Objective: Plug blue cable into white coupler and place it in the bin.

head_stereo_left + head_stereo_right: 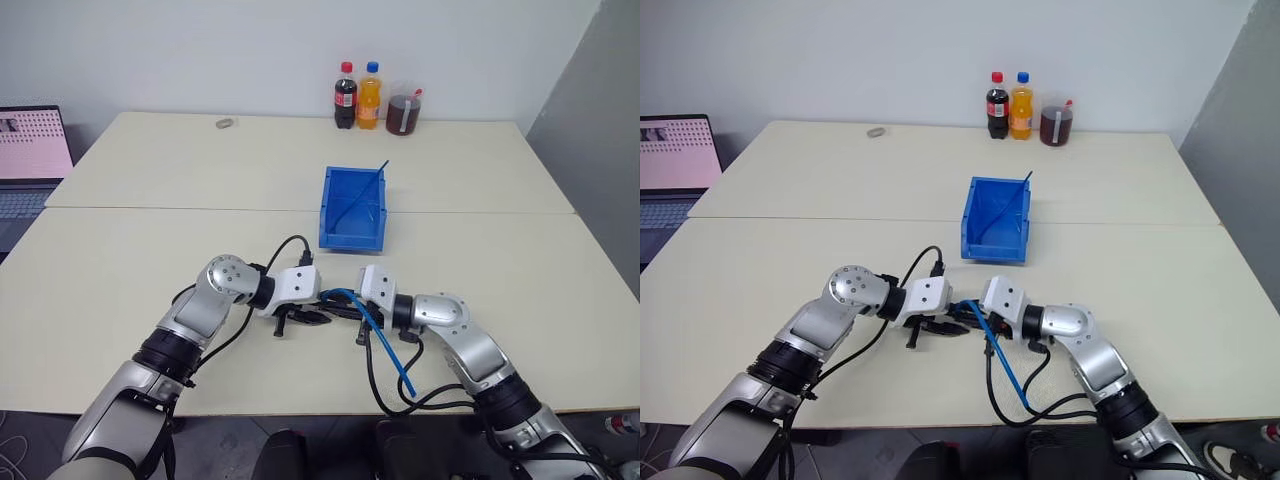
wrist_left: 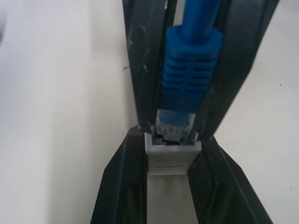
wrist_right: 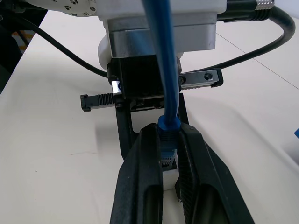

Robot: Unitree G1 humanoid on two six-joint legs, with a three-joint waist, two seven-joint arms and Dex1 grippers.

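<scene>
Alignment of plug and socket is what the coming move turns on, and the head views place it low in the middle of the pale table. The left gripper and the right gripper point at each other, tips almost meeting, with the thin light-blue network cable trailing from the right one back toward the table's near edge. The blue plastic open-top bin, with a darker blue strand lying in it, stands well beyond the grippers; the right arm looks slightly nearer to it.

In the left wrist view, the left gripper's black fingers are closed on the small white boxy plastic coupler, its socket facing away from the wrist. The cable's ribbed blue boot and clear plug come straight at that opening, pinched between the right gripper's fingers. The plug's tip sits in the socket mouth; most of the clear body remains outside, so it seems not yet seated.

In the right wrist view, the right gripper's fingers are nearly shut on the plug, the cable's long axis running in line with them toward the left gripper's housing. Judging from this, a straight push along that axis should finish the insertion; any tilt could jam the plug.
</scene>
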